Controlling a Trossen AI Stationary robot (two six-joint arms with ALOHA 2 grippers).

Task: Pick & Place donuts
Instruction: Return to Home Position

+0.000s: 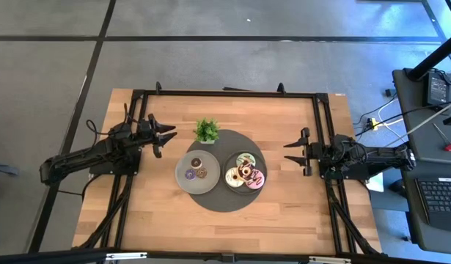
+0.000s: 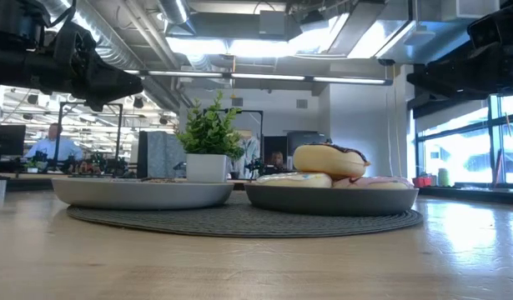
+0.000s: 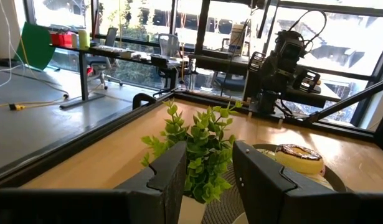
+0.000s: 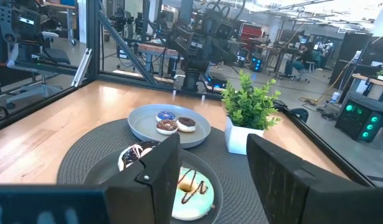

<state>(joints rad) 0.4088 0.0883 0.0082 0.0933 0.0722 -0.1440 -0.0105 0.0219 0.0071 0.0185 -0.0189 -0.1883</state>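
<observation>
Several large iced donuts are piled on the right grey plate (image 1: 245, 189): green (image 1: 245, 159), cream (image 1: 232, 177) and pink (image 1: 257, 178), with the chocolate one (image 1: 246, 171) on top. It also shows in the low view (image 2: 329, 158). Three tiny donuts (image 1: 196, 170) lie in the left grey plate (image 1: 198, 187) and show in the right wrist view (image 4: 172, 122). My left gripper (image 1: 166, 139) hangs open left of the plates, above the table, its fingers framing the plant (image 3: 200, 146). My right gripper (image 1: 290, 152) hangs open to their right, facing the plates (image 4: 213, 146).
Both plates sit on a round dark woven mat (image 1: 224, 205). A small potted plant (image 1: 206, 130) stands at the mat's far edge. A black frame (image 1: 225, 93) runs round the table's edges. Bare wood lies near the front edge (image 1: 225, 227). People sit in the room beyond (image 2: 54, 143).
</observation>
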